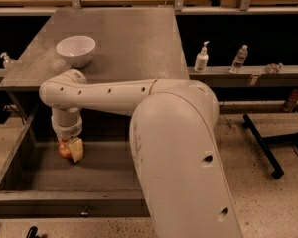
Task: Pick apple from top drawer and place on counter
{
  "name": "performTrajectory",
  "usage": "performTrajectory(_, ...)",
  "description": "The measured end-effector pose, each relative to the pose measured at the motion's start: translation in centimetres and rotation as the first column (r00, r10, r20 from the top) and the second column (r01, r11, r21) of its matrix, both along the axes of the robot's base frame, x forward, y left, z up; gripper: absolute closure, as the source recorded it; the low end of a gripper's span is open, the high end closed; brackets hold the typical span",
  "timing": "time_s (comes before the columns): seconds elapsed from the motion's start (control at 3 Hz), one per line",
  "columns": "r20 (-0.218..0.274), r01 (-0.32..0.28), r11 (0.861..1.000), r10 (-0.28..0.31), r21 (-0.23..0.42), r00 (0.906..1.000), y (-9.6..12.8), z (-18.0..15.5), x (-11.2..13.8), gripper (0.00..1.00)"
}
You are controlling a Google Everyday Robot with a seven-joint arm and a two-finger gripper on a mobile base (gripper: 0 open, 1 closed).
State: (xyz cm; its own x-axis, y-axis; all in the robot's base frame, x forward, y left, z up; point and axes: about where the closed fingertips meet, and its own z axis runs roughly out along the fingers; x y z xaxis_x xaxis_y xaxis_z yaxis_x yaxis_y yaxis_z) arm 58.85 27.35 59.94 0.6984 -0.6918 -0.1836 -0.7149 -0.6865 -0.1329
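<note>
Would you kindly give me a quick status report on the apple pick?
Gripper down inside open top drawer, at the apple. Apple in drawer, not yet on counter. White bowl on counter, left side.

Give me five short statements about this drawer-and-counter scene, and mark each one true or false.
1. The top drawer is pulled open. True.
2. The apple lies on the counter. False: it is inside the drawer, at the gripper.
3. The white bowl stands on the counter. True.
4. The gripper hovers above the white bowl. False: it is down inside the drawer, right at the apple.
5. A pump bottle and a water bottle stand on the ledge to the right of the counter. True.
</note>
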Motion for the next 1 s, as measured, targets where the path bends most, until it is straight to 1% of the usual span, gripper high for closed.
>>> performTrajectory(0.67, 0.003, 0.001, 1.0, -0.001, 0.0, 1.0, 0.0, 0.1, -0.1, 1.0)
performTrajectory(1.0, 0.072, 0.017, 1.0, -0.017, -0.004, 0.9973, -0.8, 1.5, -2.4, 1.0)
